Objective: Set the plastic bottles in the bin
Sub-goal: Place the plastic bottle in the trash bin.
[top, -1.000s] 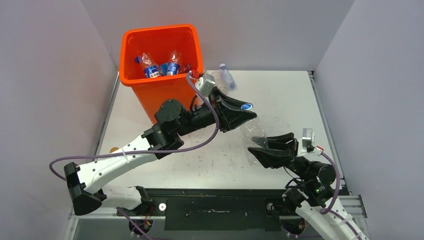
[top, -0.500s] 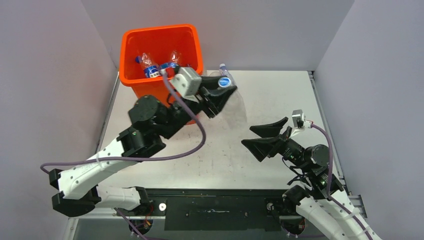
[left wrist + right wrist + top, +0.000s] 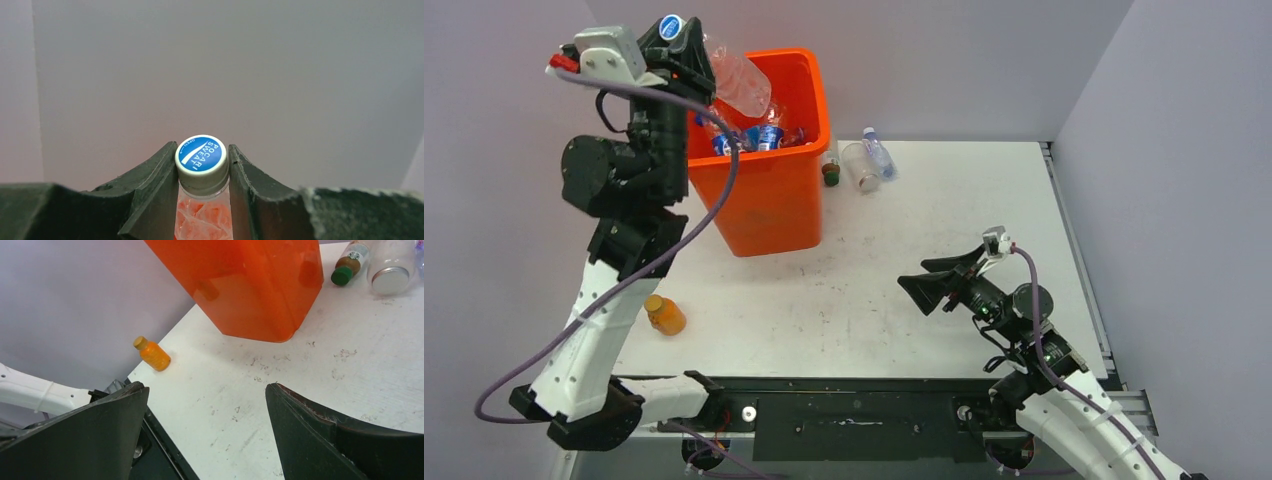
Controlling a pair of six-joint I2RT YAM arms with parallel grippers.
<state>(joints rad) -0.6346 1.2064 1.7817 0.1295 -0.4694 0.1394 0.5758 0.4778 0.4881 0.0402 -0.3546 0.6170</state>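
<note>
Left gripper (image 3: 202,152), gripping a Pocari Sweat bottle (image 3: 742,82), has swung over the orange bin (image 3: 774,205) for dropping; right gripper (image 3: 927,281) gapes empty.

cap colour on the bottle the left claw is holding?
The cap is blue on top with white lettering, grey-white sides. Clearest in left wrist view.

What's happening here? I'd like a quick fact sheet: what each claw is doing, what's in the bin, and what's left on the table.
Left claw: shut on the neck of a clear bottle with a blue cap, raised high at the bin
Right claw: open, empty, well above the table
In the bin: several bottles with blue labels
On the table: one orange bottle near the left arm; three more bottles to the right of the bin, at the far edge
</note>
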